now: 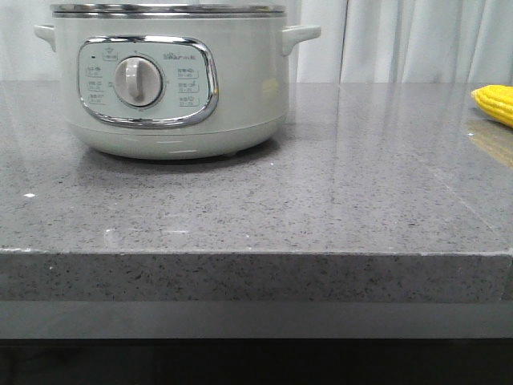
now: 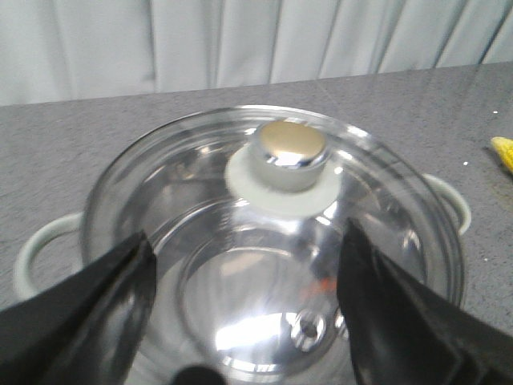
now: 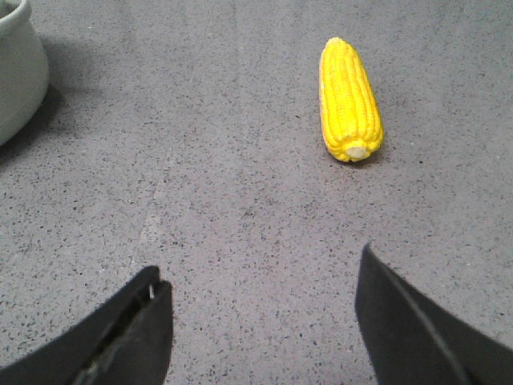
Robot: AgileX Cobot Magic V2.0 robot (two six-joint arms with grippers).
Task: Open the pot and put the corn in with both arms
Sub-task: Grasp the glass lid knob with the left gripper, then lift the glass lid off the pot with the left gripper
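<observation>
Grey speckled stone forms the countertop, whose front edge runs across the front view closest to the lens. Farther back on the left stands the pot, its chrome-framed panel and round dial facing forward, a handle on each side and a metal rim on top. At the far right edge of the counter, well apart from the pot, lies the corn, only partly in frame. Pale curtains hang behind. Neither arm shows in this view.

From the left wrist, the left gripper hangs over the pot with its two dark fingers spread wide, holding nothing. Beneath them a clear glass lid sits closed on the pot, a shiny metal knob on a white base at its centre. One tip of the corn peeks in at the frame's edge.

From the right wrist, the right gripper is likewise spread wide and empty above bare counter. The corn lies flat ahead of it, untouched, with the pot's wall in a corner.
</observation>
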